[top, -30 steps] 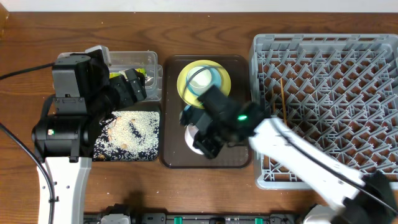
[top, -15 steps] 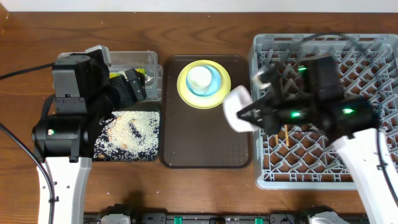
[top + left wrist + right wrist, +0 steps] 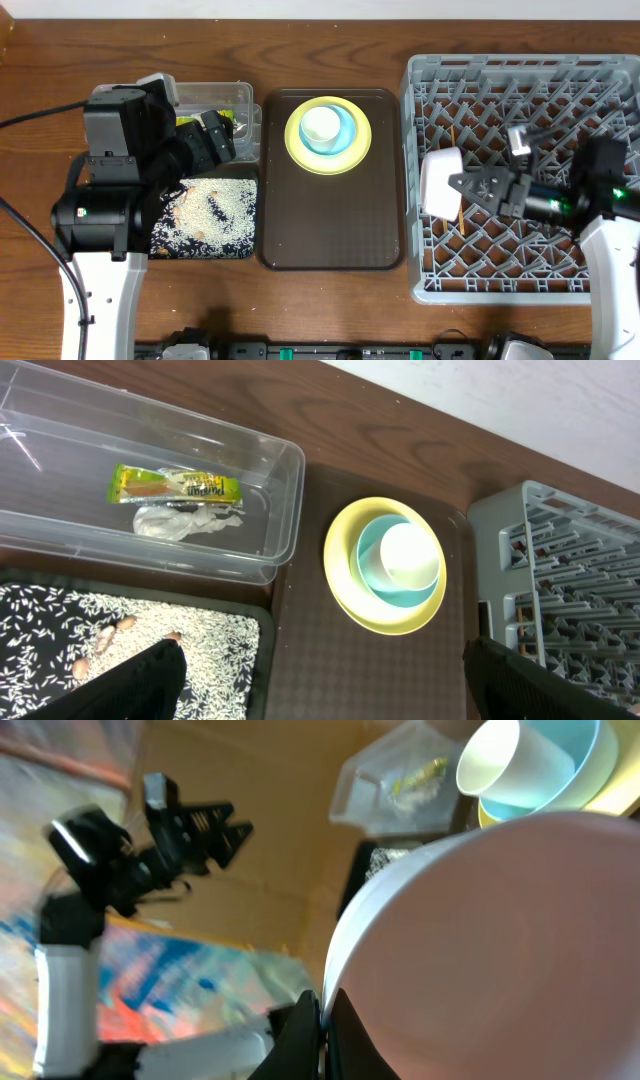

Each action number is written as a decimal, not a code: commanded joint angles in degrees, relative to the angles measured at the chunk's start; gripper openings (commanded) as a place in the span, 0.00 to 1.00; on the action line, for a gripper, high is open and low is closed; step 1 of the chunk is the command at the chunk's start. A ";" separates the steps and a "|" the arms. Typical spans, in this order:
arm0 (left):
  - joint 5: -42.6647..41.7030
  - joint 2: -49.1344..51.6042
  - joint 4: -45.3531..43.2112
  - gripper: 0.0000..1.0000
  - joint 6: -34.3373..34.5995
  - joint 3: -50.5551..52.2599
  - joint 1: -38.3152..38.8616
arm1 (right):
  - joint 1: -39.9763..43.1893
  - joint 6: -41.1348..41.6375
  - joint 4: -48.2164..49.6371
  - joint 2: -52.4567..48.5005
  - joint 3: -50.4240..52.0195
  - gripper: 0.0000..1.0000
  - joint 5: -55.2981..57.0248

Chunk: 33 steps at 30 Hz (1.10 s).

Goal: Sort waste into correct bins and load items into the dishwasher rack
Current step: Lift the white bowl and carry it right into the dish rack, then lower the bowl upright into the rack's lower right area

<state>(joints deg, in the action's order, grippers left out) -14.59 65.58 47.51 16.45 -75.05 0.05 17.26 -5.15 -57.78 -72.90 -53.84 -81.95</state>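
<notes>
While it hangs tilted, the smooth white bowl (image 3: 438, 182) overlaps the latticed rack (image 3: 500, 62).

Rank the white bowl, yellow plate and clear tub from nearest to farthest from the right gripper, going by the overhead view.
1. White bowl: pinched in the right gripper, over the rack edge nearest the brown tray.
2. Yellow plate: on the brown tray, mid-table.
3. Clear tub: far left, beyond the tray.
</notes>
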 commanded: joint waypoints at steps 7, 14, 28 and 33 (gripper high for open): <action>0.74 0.33 -0.04 0.92 -0.55 -0.50 -0.26 | 4.68 -5.86 0.15 0.37 10.03 0.01 -7.39; 0.74 0.33 -0.04 0.92 -0.55 -0.50 -0.26 | 4.70 -7.39 0.33 0.37 12.85 0.01 -5.07; 0.74 0.33 -0.04 0.92 -0.55 -0.50 -0.26 | 4.44 -9.94 -0.13 0.26 12.87 0.01 5.27; 0.74 0.33 -0.04 0.92 -0.55 -0.50 -0.26 | 4.44 -9.90 -0.39 0.26 12.87 0.01 10.32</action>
<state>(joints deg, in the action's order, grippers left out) -14.59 65.58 47.51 16.45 -75.05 0.05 21.58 -13.52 -58.02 -72.90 -41.41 -78.28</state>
